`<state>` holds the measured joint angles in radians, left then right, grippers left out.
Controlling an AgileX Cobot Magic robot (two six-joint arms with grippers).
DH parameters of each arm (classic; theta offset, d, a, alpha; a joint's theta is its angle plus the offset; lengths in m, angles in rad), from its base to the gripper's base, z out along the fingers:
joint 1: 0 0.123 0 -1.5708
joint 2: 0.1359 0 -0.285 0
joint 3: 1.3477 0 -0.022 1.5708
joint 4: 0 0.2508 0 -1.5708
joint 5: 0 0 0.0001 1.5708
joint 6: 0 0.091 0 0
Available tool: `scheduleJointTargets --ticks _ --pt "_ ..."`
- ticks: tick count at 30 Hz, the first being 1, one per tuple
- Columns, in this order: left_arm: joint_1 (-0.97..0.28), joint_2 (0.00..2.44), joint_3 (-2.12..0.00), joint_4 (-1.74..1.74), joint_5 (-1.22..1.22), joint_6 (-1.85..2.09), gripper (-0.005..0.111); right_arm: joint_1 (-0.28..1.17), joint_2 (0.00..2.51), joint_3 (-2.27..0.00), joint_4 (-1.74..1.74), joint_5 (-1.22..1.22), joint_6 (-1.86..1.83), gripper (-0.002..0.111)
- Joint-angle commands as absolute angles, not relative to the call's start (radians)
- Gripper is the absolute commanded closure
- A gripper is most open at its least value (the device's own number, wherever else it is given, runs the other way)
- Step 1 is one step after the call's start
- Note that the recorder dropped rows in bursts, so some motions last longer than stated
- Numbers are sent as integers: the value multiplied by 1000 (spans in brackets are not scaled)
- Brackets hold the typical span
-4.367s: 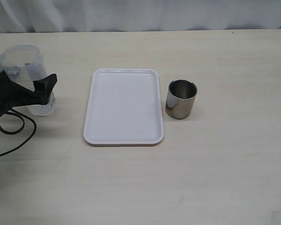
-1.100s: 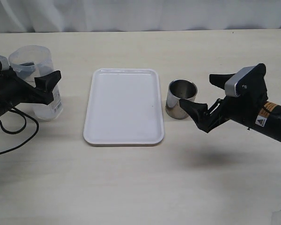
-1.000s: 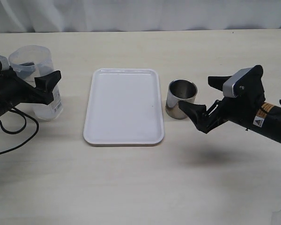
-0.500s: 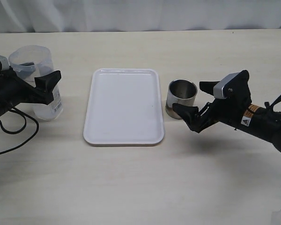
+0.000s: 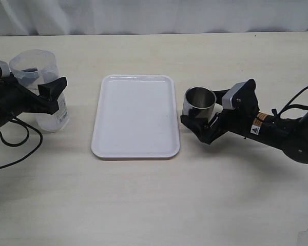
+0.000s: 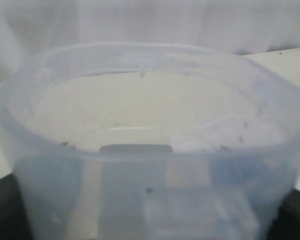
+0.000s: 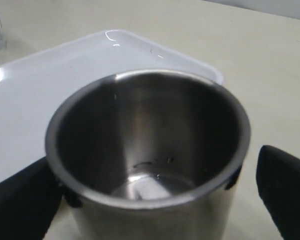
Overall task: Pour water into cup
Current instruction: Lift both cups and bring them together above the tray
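Note:
The steel cup [image 5: 199, 104] stands on the table just right of the white tray. My right gripper [image 5: 201, 109] is open, with one jaw on each side of the cup and small gaps showing. In the right wrist view the cup [image 7: 145, 145] sits between the black fingers [image 7: 285, 190]; its inside is dark. At far left my left gripper [image 5: 41, 86] is shut on the translucent plastic beaker [image 5: 47, 114], which is upright. The beaker [image 6: 140, 165] fills the left wrist view. The water [image 5: 50, 122] shows faintly low in the beaker.
A white tray [image 5: 136, 115] lies flat between beaker and cup, also seen in the right wrist view [image 7: 40, 95]. A black cable [image 5: 20, 141] loops on the table by the left arm. A white curtain runs along the far table edge.
My right gripper came in from the right and moved left until its open jaws straddle the cup. The left gripper took hold of the beaker earlier and has stayed still for the last second.

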<state>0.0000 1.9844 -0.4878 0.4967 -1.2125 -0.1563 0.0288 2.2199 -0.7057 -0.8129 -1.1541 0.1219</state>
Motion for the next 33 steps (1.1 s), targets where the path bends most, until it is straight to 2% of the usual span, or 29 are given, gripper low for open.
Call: scheduleJointTargets --ticks 1,27,29,33 --pt "-1 1987 -490 504 -1221 -165 107 25 2246 -735 -828 -1210 134 11" --pt "-1 1987 -490 513 -1221 -165 107 25 2305 -801 -831 -1221 145 12" --pt "-1 1987 -490 513 -1221 -165 107 25 2305 -801 -831 -1221 145 17" --pt "-1 1987 -490 513 -1221 -165 107 25 2305 -801 -831 -1221 145 40"
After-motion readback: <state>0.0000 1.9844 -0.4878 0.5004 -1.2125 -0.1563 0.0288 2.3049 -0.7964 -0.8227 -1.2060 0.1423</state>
